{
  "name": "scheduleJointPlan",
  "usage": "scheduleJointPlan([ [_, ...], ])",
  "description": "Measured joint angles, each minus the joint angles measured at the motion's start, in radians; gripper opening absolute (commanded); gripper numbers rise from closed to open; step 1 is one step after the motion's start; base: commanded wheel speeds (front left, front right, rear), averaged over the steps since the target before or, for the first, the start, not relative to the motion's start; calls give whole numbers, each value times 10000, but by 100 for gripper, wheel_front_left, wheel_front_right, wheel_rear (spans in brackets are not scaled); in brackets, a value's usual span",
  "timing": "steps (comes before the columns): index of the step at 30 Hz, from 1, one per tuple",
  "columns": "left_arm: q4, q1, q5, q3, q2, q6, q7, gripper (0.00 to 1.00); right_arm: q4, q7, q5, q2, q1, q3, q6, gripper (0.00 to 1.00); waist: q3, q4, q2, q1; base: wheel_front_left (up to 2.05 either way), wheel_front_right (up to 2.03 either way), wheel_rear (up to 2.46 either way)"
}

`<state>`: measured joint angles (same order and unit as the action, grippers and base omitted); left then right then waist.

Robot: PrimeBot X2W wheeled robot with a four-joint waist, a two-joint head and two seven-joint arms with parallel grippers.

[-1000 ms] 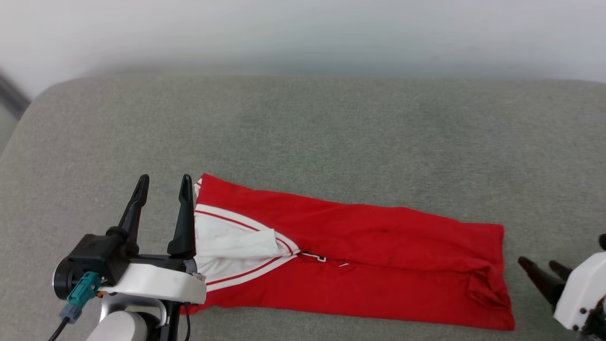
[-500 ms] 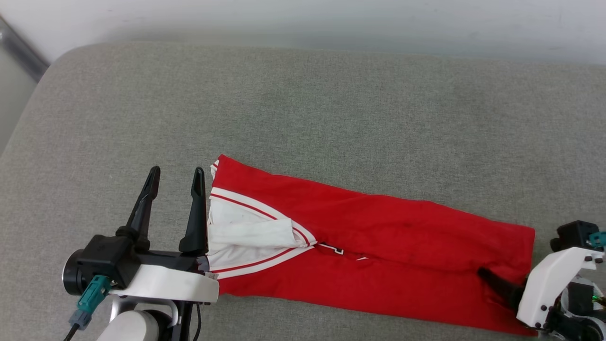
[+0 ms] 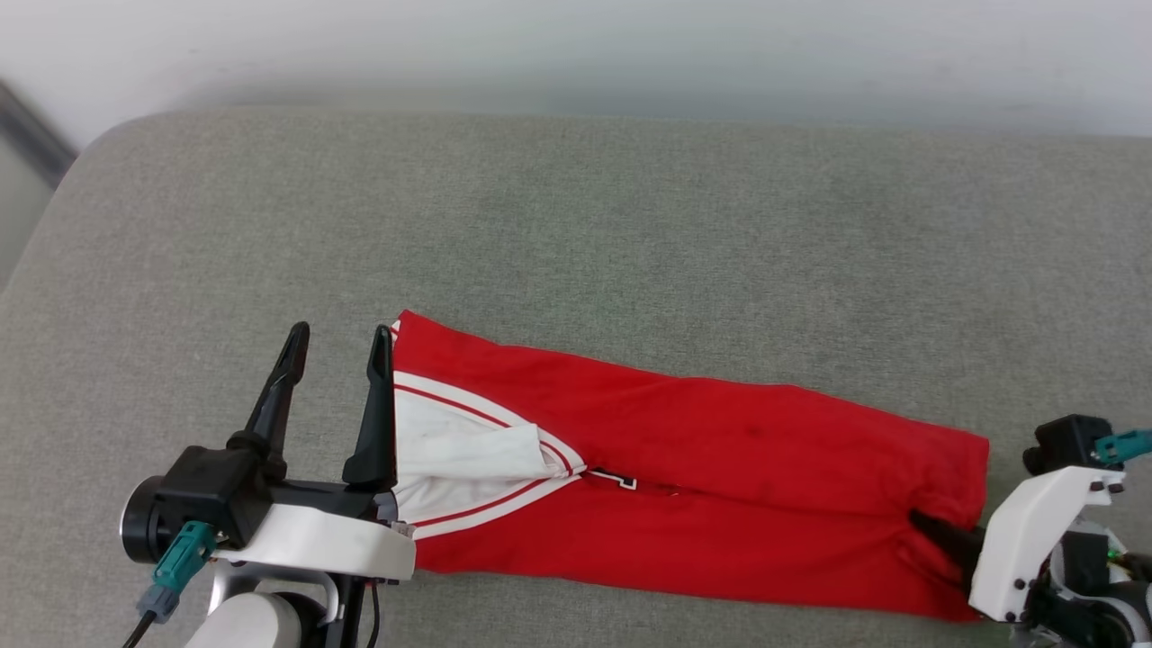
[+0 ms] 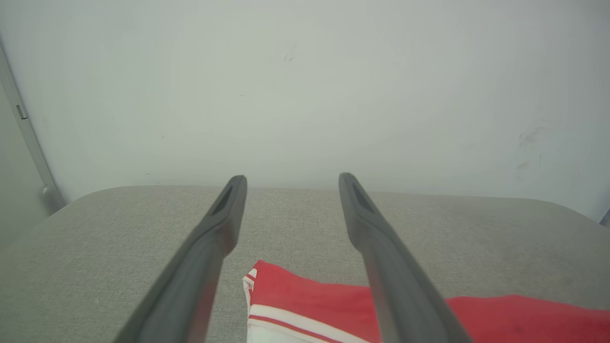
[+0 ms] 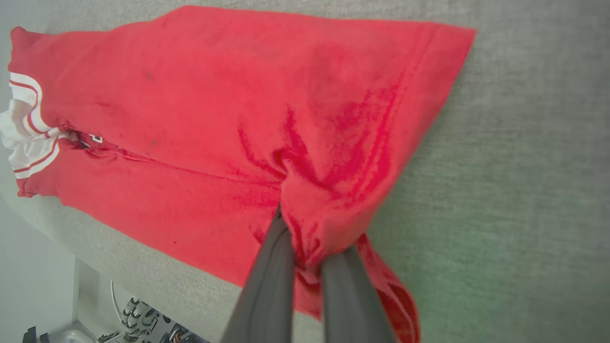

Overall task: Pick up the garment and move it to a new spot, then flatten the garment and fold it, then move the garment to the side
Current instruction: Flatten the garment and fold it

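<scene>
Pinching the hem of the garment (image 5: pixel 214 95), the right gripper (image 5: pixel 312 238) is closed on it; the left gripper (image 3: pixel 340 335) stands wide open and empty beside its neck end.

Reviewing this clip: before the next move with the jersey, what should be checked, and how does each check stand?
1. Right gripper shut on the garment at its hem end: ok.
2. Left gripper gripping the neck end: not ok; it is open.
3. Garment lying as a folded strip: ok, though bunched at the grip.
4. All layers pinched: cannot tell.
5. Bare cushion beyond the garment: ok.
</scene>
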<state>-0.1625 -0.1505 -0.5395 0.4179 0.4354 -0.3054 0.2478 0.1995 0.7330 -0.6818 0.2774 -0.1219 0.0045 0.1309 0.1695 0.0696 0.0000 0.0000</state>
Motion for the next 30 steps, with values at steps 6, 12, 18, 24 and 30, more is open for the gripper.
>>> scheduleJointPlan([
  [6,-71,99,65,-27,157,-150,-88,100,-230,-215,58,435,-13,-351,4,0,-118,-222,0,0,0,0,0],
  [12,-151,168,79,-17,203,-249,-161,100,-282,-196,389,704,174,-1473,4,0,-196,-411,0,0,0,0,0],
  [18,-176,220,73,33,192,-293,-207,100,-485,196,579,1007,473,-2934,2,0,-275,-506,0,0,0,0,0],
  [24,-134,290,-2,61,169,-303,-205,100,-1106,974,0,545,413,-3400,0,0,-386,-569,0,0,0,0,0],
  [30,-77,274,-4,205,132,-205,-224,100,-1657,2800,-2360,-1283,16,-3131,0,0,-478,-437,0,0,0,0,0],
])
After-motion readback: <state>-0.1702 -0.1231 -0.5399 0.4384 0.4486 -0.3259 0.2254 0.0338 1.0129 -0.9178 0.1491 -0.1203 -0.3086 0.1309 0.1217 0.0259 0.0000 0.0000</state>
